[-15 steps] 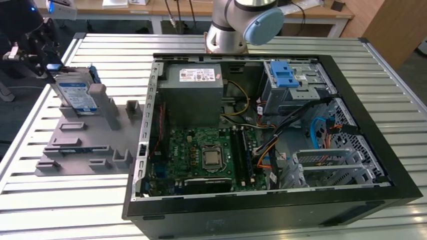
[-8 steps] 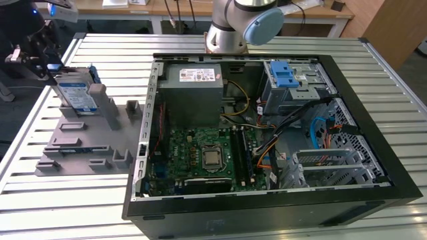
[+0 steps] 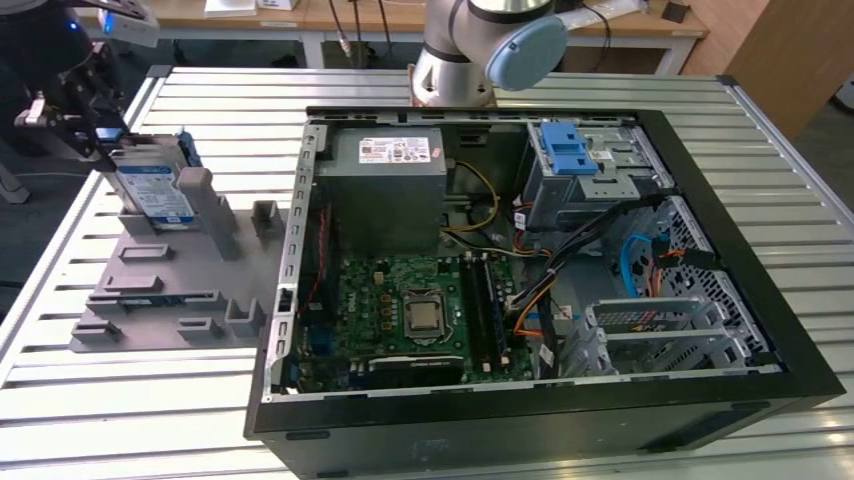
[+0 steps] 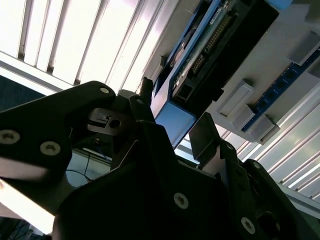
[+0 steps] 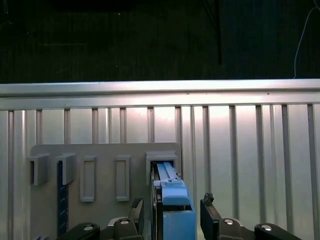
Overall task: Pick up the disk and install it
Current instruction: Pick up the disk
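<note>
Gripper (image 3: pixel 96 140) is hanging over the far left part of the table (image 3: pixel 134 400), at the exterior view's left, and is straddling the top of the disk (image 3: pixel 150 195). In both wrist views its black fingers (image 5: pixel 207 215) are standing one on each side of the disk's blue end (image 5: pixel 174 197). In the second wrist view a thin strip of light is showing between one finger (image 4: pixel 202 132) and the blue plastic, so the jaws are reading as spread and not clamped.

Disk is standing upright on edge in a slot of the grey fixture plate (image 3: pixel 160 300), leaning against a grey upright post. Its blue-and-white label is facing the near side; the print on it cannot be made out. In the second wrist view its dark connector end (image 4: pixel 225 40) is showing, with a blue rail running alongside.

Fixture plate is lying flat on the slatted metal table, just left of the open computer case (image 3: pixel 534 420). Other slots on it are showing in the first wrist view (image 5: pixel 105 155).

Inside the case, a grey metal box (image 3: pixel 387 180) is sitting at the far left and carrying a white sticker (image 3: pixel 398 150) whose text is not legible. A silver cage (image 3: pixel 601 175) with a blue latch (image 3: pixel 571 150) is sitting at the far right. A green motherboard (image 3: pixel 400 300) is lying near the middle.
</note>
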Robot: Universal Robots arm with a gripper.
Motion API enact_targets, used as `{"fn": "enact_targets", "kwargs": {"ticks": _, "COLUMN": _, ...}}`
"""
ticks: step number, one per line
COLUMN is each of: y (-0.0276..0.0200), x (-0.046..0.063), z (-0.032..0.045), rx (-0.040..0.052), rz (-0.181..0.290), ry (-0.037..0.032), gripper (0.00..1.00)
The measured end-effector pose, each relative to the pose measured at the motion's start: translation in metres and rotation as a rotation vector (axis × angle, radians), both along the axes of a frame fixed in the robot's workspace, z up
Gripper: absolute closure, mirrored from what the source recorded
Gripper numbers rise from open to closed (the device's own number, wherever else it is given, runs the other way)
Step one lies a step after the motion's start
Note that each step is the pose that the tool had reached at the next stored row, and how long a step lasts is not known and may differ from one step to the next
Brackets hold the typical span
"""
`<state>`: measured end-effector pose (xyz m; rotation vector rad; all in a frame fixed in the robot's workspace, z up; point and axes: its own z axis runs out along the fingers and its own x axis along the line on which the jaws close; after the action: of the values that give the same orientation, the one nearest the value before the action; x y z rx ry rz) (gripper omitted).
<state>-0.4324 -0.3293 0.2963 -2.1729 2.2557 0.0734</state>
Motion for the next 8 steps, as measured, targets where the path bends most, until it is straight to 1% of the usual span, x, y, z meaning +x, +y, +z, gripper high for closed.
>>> {"fn": "enact_targets", "kwargs": {"ticks": 6, "y": 0.0000, "x": 0.0000, "z": -0.0041, "rx": -0.0006, "rz": 0.000, "ry": 0.0001, "gripper": 0.45}}
{"fn": "enact_targets", "kwargs": {"ticks": 7, "y": 0.0000, "x": 0.0000, "z": -0.0049, "rx": -0.0007, "rz": 0.000, "ry": 0.0001, "gripper": 0.51}}
{"fn": "enact_targets", "kwargs": {"ticks": 8, "y": 0.0000, "x": 0.0000, "z": -0.0053, "rx": -0.0008, "rz": 0.000, "ry": 0.0001, "gripper": 0.51}}
